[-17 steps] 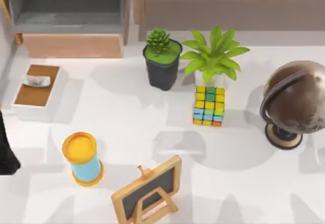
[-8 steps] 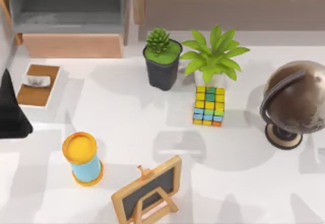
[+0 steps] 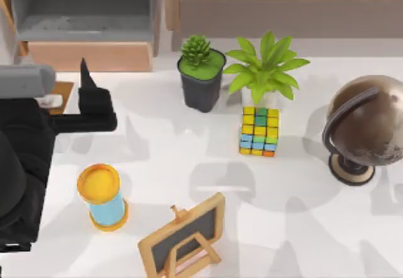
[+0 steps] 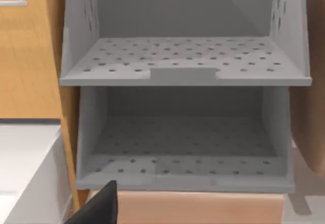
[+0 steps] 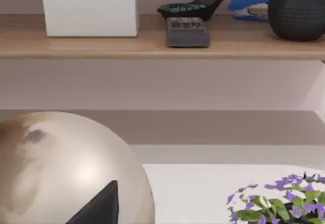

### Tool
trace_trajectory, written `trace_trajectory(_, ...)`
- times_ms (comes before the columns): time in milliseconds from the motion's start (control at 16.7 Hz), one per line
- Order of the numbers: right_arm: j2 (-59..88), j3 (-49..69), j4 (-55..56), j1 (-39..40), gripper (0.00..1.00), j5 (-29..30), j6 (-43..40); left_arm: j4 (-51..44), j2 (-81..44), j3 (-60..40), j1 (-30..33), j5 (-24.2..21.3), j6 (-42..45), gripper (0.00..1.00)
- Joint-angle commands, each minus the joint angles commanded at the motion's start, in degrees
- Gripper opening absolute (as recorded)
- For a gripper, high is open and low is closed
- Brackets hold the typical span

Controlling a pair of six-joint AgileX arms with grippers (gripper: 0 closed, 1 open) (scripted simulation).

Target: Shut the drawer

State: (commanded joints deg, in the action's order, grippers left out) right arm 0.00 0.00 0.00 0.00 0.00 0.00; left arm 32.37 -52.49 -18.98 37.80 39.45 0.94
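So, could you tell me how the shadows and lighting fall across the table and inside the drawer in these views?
Top view: soft grey shadows patch the white table, one lying beside the left gripper and others near the globe. Left wrist view: the drawer is evenly lit, its back wall dimmer under the shelf. Right wrist view: the globe shows a dull sheen, no hard glare.

My left arm (image 3: 22, 164) is matte black and blocky, with a light grey cylinder-shaped housing (image 3: 25, 79) on top and a slim, pointed black finger (image 3: 84, 76).
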Motion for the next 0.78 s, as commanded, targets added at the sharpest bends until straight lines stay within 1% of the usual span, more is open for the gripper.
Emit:
trace_trajectory(120, 0.0, 0.0, 0.0, 0.0, 1.0, 0.0, 0.0, 3.58, -4.93, -2.07, 4.77, 4.01, 0.11, 1.0)
trace_trajectory(240, 0.0, 0.0, 0.0, 0.0, 1.0, 0.0, 0.0, 5.77, -7.58, -3.47, 7.47, 5.7, 0.19, 1.0)
trace_trajectory(600, 0.0, 0.0, 0.0, 0.0, 1.0, 0.0, 0.0, 6.13, -7.92, -3.56, 7.78, 5.76, 0.18, 1.0)
trace_trajectory(660, 0.0, 0.0, 0.0, 0.0, 1.0, 0.0, 0.0, 6.35, -8.16, -3.44, 7.21, 5.31, 0.71, 1.0)
trace_trajectory(780, 0.0, 0.0, 0.0, 0.0, 1.0, 0.0, 0.0, 7.5, -9.43, -2.85, 4.35, 2.9, 3.35, 1.0)
